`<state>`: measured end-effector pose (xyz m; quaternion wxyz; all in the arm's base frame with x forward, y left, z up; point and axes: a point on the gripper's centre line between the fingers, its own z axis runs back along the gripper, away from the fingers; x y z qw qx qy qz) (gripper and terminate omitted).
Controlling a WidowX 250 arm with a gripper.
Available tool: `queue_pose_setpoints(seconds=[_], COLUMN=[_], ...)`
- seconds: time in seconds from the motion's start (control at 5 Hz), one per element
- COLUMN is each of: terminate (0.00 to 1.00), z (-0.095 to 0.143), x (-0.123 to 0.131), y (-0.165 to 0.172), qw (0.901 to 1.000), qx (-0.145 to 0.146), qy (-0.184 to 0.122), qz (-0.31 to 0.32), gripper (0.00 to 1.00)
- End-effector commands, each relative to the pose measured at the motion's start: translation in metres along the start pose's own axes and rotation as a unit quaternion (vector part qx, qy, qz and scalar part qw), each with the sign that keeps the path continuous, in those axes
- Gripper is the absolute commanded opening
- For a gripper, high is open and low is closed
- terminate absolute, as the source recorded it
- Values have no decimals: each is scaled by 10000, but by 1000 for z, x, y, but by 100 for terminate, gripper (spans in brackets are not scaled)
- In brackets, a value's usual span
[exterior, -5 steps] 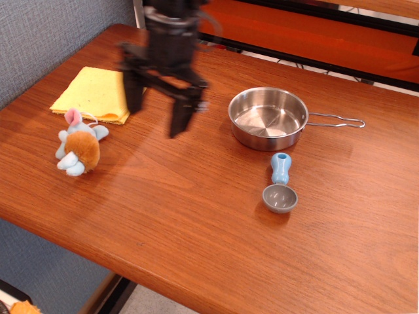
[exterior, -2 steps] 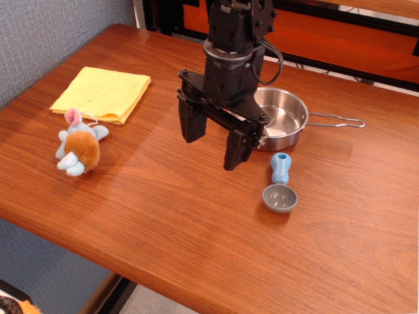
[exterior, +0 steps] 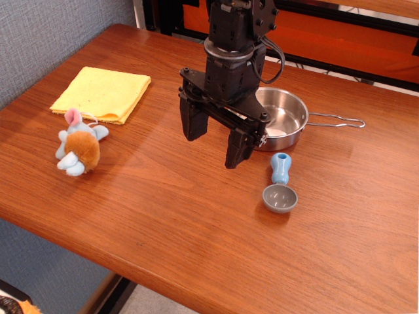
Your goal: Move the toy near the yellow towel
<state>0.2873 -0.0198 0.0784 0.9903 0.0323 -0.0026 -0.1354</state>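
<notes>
Claw [exterior: 215, 140] wide apart, btwn toy [exterior: 80, 145] (by yellow towel [exterior: 101, 93]) & pan [exterior: 280, 118]

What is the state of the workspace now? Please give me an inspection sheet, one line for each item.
Surface: wooden table, no spills seen.
Job's things: toy lies just in front of the yellow towel, apparently not touching it.
Clutter: steel pan; measuring spoon in front of it.
Grippers: gripper open, empty, above the table's middle.
Cables: black cable on the arm.
Surroundings: grey wall at left, orange panel behind.
</notes>
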Motion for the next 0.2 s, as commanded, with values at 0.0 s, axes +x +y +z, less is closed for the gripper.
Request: queue_pose_setpoints(seconds=[0.0], terminate=[100], z=[16], x=[-15], y=[-1], qw=[9998], qx=[37], qy=[-217], qz=[-2], gripper=[100])
